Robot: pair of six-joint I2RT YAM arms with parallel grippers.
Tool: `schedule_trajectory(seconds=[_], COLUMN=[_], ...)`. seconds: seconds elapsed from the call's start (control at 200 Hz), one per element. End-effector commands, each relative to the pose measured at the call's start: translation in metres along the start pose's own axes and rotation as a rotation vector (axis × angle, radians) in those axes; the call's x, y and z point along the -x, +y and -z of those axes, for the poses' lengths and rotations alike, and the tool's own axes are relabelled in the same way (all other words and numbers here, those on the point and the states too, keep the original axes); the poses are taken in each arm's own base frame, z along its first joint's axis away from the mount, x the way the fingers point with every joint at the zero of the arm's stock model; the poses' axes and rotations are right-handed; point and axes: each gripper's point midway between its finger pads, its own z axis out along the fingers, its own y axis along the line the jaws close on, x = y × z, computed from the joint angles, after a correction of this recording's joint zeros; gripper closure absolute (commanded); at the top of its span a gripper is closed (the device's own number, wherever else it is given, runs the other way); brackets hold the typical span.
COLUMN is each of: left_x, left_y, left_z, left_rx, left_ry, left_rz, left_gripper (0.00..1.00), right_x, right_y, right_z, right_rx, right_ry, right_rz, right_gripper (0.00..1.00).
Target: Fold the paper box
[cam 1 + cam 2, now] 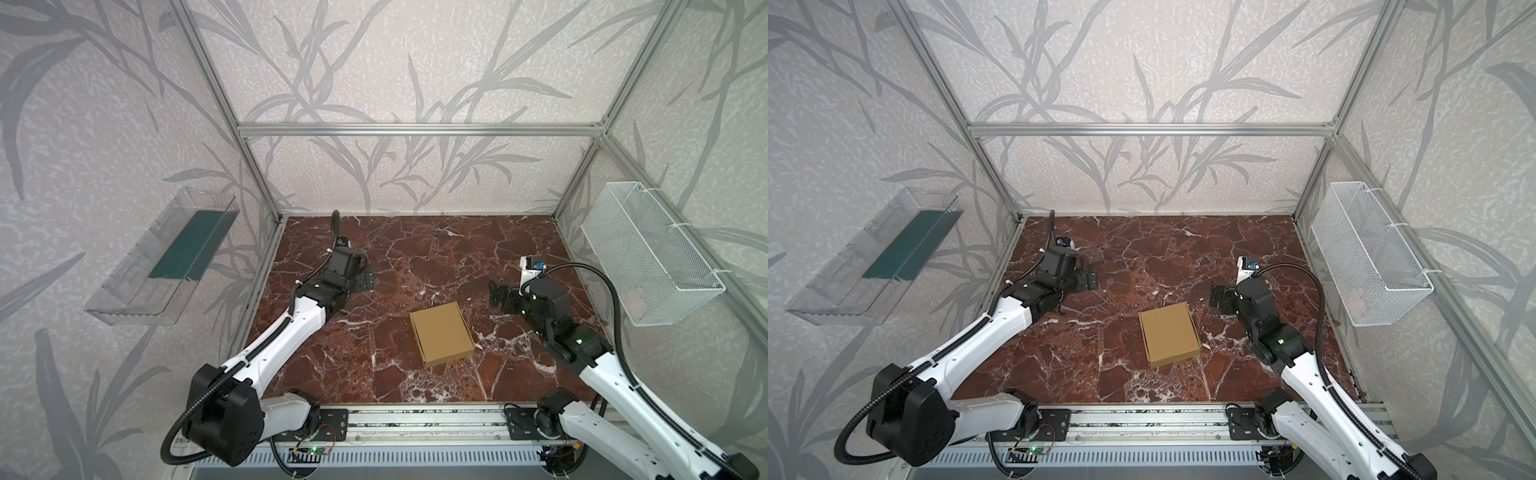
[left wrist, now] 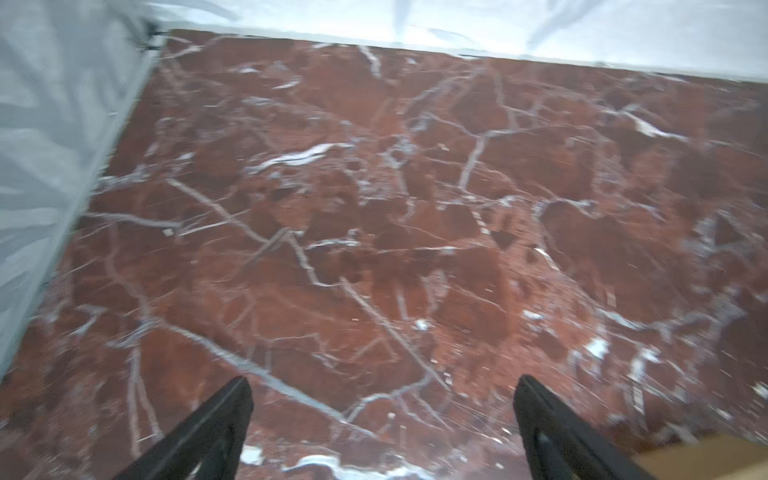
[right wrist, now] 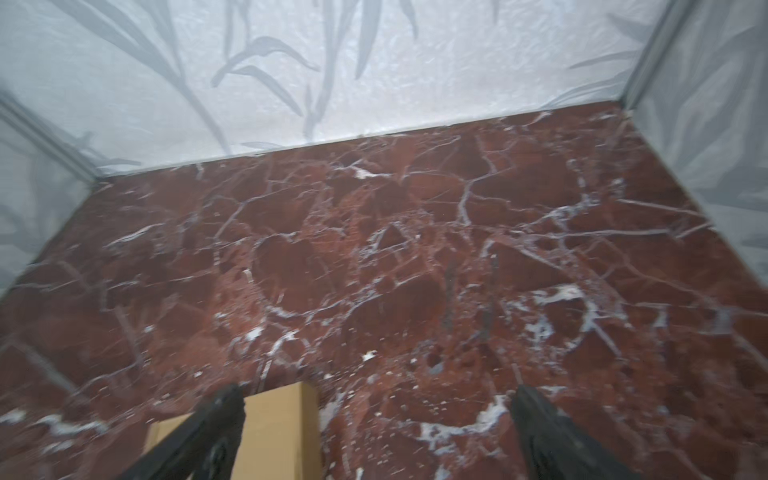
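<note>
My left pincer and right pincer gape wide, empty, flanking the paper box; its long axis runs front-to-back; right pincer nearer.

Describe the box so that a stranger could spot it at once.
Find the red marble table inside the metal frame. Near its middle, toward the front, the box lies flat, shallow and closed. It is the only plain tan cardboard thing there; the clear tray and the wire basket hang up at the sides.

Plain tan paper box on red-brown, white-veined marble table; pale walls with grey leaves.
</note>
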Motion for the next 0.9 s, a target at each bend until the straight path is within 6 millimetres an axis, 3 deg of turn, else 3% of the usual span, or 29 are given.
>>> schedule_trajectory(seconds=[0.0,0.13,0.195,0.275,0.495,0.75,0.895], left_x=[0.013,0.003,0.000,0.000,0.005,-0.013,-0.015], left_y=[0.049,0.079,0.095,0.110,0.112,0.120,0.122], left_z=[-0.004,-0.020,-0.025,-0.030,-0.030,-0.054,-0.067], left_rx=[0.139,0.217,0.282,0.327,0.258,0.236,0.198], left_ry=[-0.116,-0.128,-0.119,-0.150,-0.471,-0.414,-0.401], left_rz=[0.117,0.129,0.111,0.114,0.078,0.063,0.082], left_gripper=[0.01,0.01,0.01,0.01,0.01,0.01,0.01], right_x=[0.033,0.039,0.029,0.010,-0.023,-0.049,-0.063], right_y=[-0.027,-0.040,-0.051,-0.076,-0.092,-0.101,-0.089], right_z=[-0.011,-0.026,-0.041,-0.056,-0.079,-0.103,-0.119], right_rx=[-0.140,-0.214,-0.271,-0.351,-0.315,-0.296,-0.192], right_ry=[-0.246,-0.317,-0.287,-0.241,-0.189,-0.206,-0.156], right_rz=[0.137,0.225,0.294,0.257,0.214,0.166,0.199], right_gripper=[0.01,0.01,0.01,0.01,0.01,0.01,0.01])
